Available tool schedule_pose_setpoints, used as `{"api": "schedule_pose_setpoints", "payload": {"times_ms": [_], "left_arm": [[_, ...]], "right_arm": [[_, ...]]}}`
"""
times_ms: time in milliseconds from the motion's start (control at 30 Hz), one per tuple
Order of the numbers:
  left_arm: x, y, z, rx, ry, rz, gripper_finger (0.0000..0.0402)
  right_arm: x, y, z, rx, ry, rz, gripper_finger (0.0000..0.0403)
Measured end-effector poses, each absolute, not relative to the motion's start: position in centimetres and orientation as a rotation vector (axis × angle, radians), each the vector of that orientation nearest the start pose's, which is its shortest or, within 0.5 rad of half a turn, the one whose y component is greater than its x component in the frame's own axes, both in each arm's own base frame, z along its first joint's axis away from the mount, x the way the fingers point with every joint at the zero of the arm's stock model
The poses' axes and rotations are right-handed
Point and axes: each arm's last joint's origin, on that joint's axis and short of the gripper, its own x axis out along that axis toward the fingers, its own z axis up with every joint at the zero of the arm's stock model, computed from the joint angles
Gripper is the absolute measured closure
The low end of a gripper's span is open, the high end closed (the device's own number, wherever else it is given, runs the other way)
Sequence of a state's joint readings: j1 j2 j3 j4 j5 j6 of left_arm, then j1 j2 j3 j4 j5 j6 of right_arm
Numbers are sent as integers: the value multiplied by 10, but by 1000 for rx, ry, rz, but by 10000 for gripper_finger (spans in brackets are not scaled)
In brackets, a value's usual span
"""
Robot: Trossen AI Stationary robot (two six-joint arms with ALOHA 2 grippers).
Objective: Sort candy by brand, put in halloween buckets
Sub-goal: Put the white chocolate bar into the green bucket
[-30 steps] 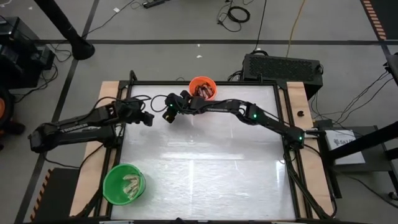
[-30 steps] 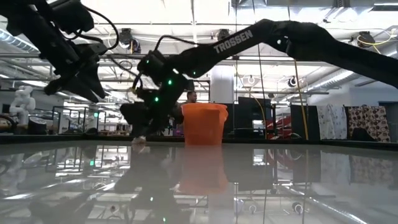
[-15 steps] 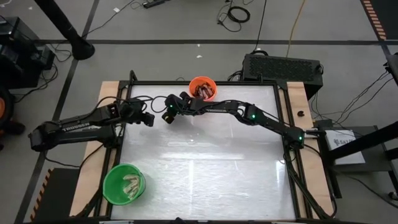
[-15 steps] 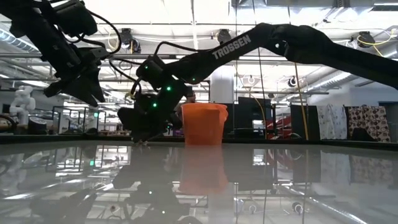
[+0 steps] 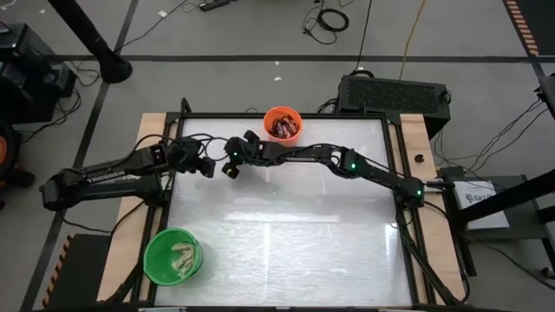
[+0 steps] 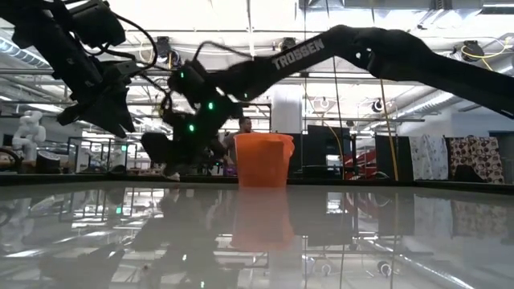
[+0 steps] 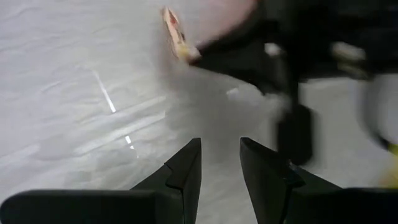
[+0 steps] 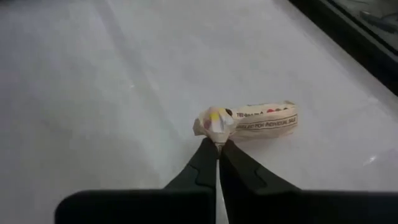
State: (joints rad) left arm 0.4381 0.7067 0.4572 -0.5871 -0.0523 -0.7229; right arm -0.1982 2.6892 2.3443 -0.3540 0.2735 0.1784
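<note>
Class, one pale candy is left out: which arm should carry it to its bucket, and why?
Right: the right gripper is already shut on the pale candy. The left gripper holds nothing.

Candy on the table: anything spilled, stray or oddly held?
Nothing spilled. The one loose cream-wrapped candy is pinched only by its crumpled wrapper end in the right gripper, near the orange bucket; a thin hold.

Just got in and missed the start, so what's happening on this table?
Two arms are sorting candy into buckets. The right gripper is shut on the crimped end of a pale cream-tan candy, near the orange bucket, which holds dark pieces. The left gripper is open beside it, holding nothing. The green bucket at the near left corner already holds pale pieces, so this one probably belongs there.
</note>
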Motion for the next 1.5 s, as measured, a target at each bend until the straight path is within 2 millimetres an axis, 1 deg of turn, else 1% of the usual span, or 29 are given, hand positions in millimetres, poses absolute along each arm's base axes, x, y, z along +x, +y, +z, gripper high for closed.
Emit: {"api": "schedule_pose_setpoints", "payload": {"times_ms": [100, 233, 333, 400, 500, 567, 667, 733, 867, 967, 1100, 1233, 1400, 1500], "left_arm": [[123, 59, 201, -829, 630, 748, 283], [123, 59, 201, -825, 631, 748, 283], [123, 59, 200, -818, 634, 751, 283], [122, 59, 198, -818, 640, 754, 283], [121, 59, 193, -818, 653, 759, 283], [120, 58, 190, -804, 667, 762, 283], [119, 58, 187, -797, 681, 763, 283], [119, 58, 185, -797, 685, 764, 283], [119, 58, 185, -794, 687, 762, 283], [119, 58, 185, -768, 696, 752, 283], [119, 59, 185, -736, 693, 779, 283], [119, 59, 185, -734, 692, 783, 283], [119, 59, 185, -735, 692, 783, 283], [119, 59, 185, -735, 692, 783, 283]], "right_arm": [[571, -100, 145, 185, 677, -344, 401], [569, -58, 151, 248, 769, -83, 401], [567, -19, 160, 232, 803, 95, 402], [567, 13, 167, 192, 791, 191, 402], [566, 65, 170, 111, 753, 300, 402], [565, 94, 173, 70, 706, 362, 402], [566, 125, 182, 11, 577, 404, 402], [566, 142, 188, -54, 499, 365, 403], [564, 161, 195, -190, 415, 243, 403], [563, 166, 199, -286, 391, 141, 403], [564, 163, 205, -419, 348, -17, 403], [565, 158, 208, -478, 350, -100, 403], [567, 157, 212, -446, 301, -47, 402], [568, 163, 218, -416, 225, 50, 402]]}}
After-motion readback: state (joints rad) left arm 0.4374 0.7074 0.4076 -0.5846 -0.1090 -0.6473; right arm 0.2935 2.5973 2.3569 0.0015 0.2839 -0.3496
